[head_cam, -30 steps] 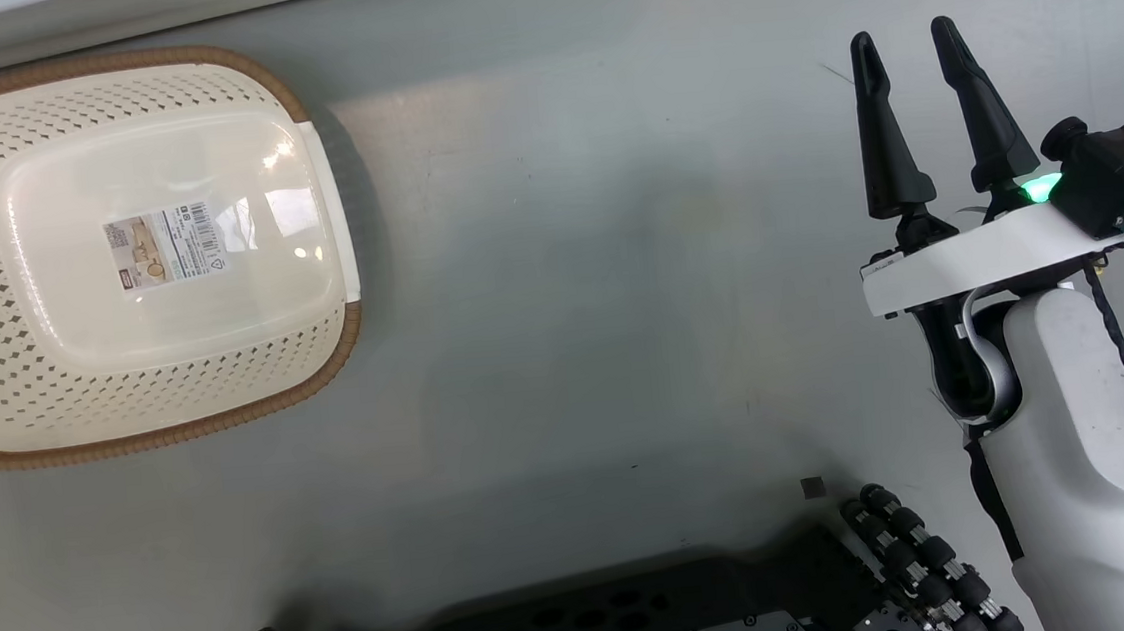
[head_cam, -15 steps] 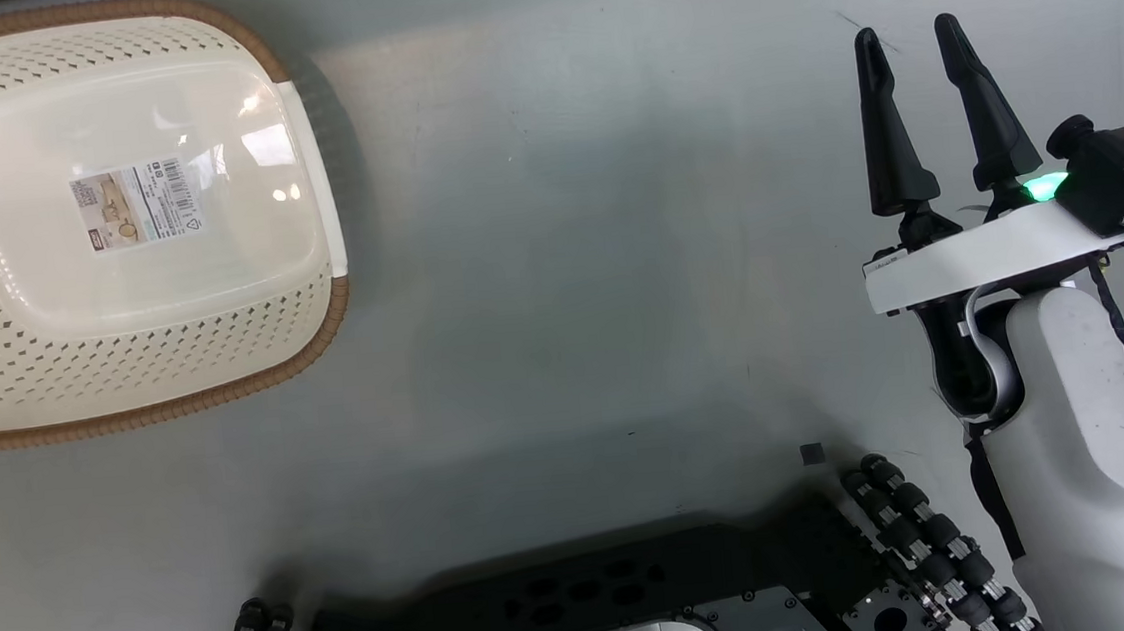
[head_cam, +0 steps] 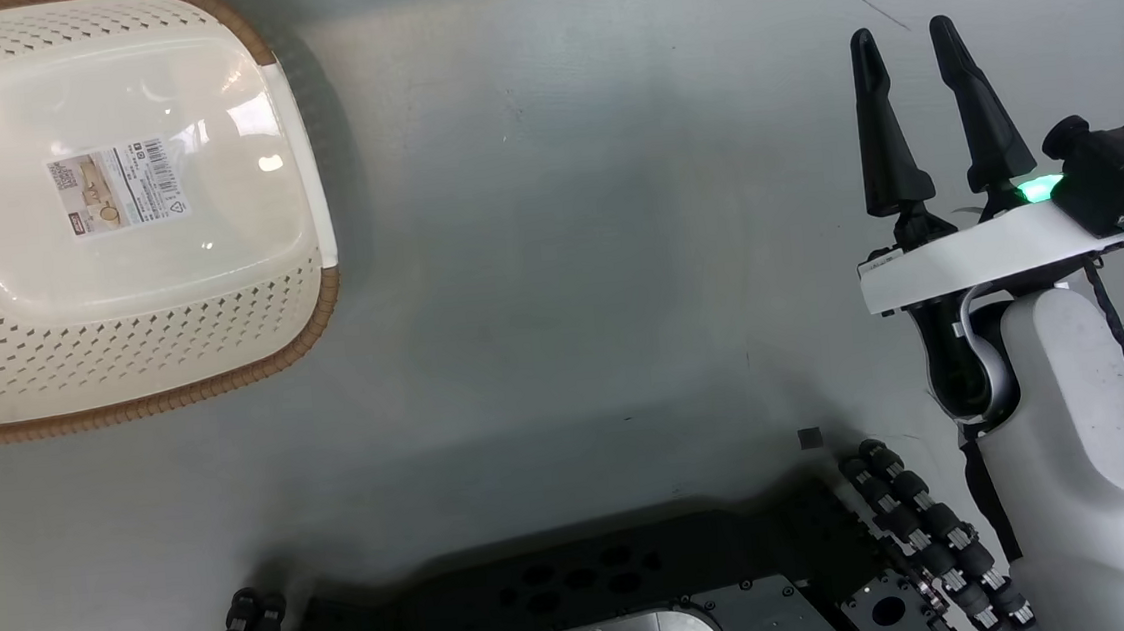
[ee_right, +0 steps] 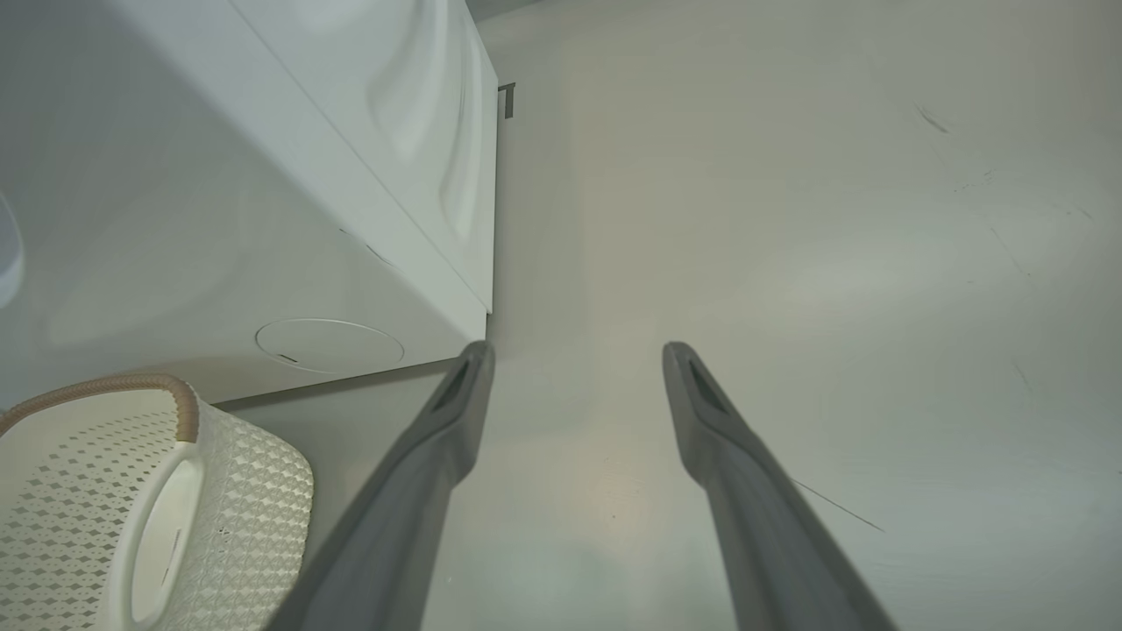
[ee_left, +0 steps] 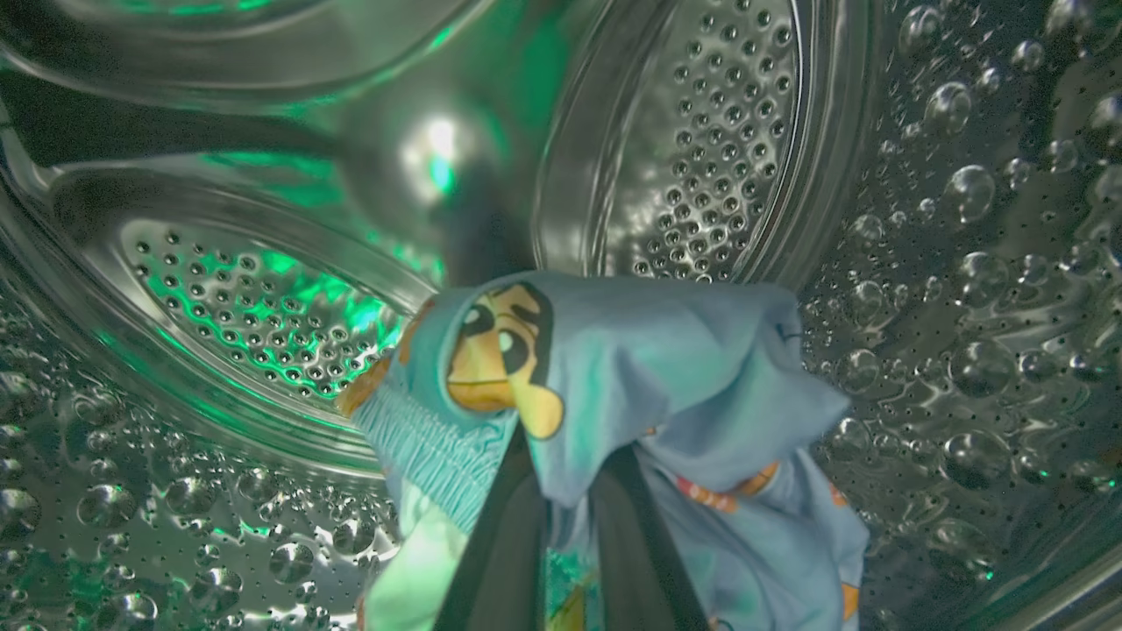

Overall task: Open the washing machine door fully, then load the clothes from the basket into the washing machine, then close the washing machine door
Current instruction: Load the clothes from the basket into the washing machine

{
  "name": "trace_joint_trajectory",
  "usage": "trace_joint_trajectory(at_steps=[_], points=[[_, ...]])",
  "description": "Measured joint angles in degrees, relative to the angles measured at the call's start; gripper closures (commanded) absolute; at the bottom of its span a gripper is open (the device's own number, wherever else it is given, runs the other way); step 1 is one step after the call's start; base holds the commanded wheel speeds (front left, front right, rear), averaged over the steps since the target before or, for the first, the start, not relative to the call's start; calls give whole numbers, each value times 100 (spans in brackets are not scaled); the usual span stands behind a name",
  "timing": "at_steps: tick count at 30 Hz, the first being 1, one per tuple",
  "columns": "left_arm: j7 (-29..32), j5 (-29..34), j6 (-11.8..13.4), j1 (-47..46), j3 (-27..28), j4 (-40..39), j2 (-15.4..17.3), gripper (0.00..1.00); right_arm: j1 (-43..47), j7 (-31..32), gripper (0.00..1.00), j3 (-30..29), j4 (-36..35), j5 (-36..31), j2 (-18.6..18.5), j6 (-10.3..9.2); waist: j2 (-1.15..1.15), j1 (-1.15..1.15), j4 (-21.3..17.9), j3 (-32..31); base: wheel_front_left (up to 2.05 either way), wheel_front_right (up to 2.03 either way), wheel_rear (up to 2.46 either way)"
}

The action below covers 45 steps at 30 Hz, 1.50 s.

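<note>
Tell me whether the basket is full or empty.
Empty. In the head view the basket shows its bare bottom and label sticker, nothing lying in it.

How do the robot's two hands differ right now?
The left gripper is shut on the clothes; the right gripper is open and holds nothing. The left gripper is inside the washing machine drum; the right gripper hangs over the floor. Both have two long dark fingers.

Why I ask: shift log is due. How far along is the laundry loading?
Done: the basket sits empty. In hand: the left gripper is shut on a light blue garment inside the washing machine drum, not yet released. Left: let go, pull the arm out, close the door. The right gripper hangs open over the floor.
</note>
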Motion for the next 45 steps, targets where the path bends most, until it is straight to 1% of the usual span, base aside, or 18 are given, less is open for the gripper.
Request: trace_joint_trajectory(at_steps=[3, 8, 11, 16, 19, 25, 30, 31, 32, 33, 38, 43, 45], points=[[-412, 160, 0, -20, -93, -43, 21, 100, 0, 0, 0, -19, -2, 0, 1, 0, 0, 0, -11, 25, 0, 0, 0], [-630, 171, 0, -16, -91, 203, 16, 100, 0, 0, 0, -32, -3, 1, 1, 0, 0, 0, -18, 56, 0, 0, 0], [-621, 153, 0, -5, -80, 469, 10, 100, 0, 0, 0, -30, -2, 36, 1, 0, 0, 0, -13, 64, 0, 0, 0], [-361, -4, 0, 21, -15, 964, -87, 100, -3, 0, 0, -15, 7, 48, 3, 0, 0, 0, 2, 55, 0, 0, 0], [-264, -91, 0, 15, 0, 1112, -144, 100, -4, 0, 0, -15, 16, 48, 5, 0, 0, 0, 12, 36, 0, 0, 0], [-109, -115, 1, 8, 43, 1379, -143, 100, -18, 0, 0, -18, 34, 48, 4, 0, 0, 0, 19, -6, 0, 0, 0], [-98, -121, 1, 6, 42, 1512, -144, 100, -23, 0, 0, -18, 40, 52, 3, 0, 0, 0, 16, -44, 0, 0, 0], [-98, -121, 1, 3, 42, 1523, -144, 83, -24, 0, 0, -18, 40, 57, 3, 0, 0, 0, 15, -49, 0, 0, 0], [-111, -121, 2, 3, 44, 1532, -144, 23, -25, 0, 0, -18, 40, 76, 3, 0, 0, 0, 13, -53, 0, 0, 0], [-121, -121, 8, 0, 48, 1544, -144, 0, -26, 0, 0, -18, 40, 94, 3, 0, 0, 0, 12, -57, 0, 0, 0], [-177, -138, 8, -8, 79, 1656, -171, 0, -37, 0, 0, -22, 40, 100, 3, 0, 0, 0, 13, -78, 0, 0, 0], [-349, -140, 9, -2, 73, 1730, -312, 0, -107, 0, 0, -84, 41, 100, 3, 0, 0, 0, 35, -118, 0, 0, 0], [-541, -136, 9, 19, 30, 1771, -331, 0, -130, 0, 0, -162, 35, 99, 4, 0, 0, 0, 74, -158, 0, 0, 0]])
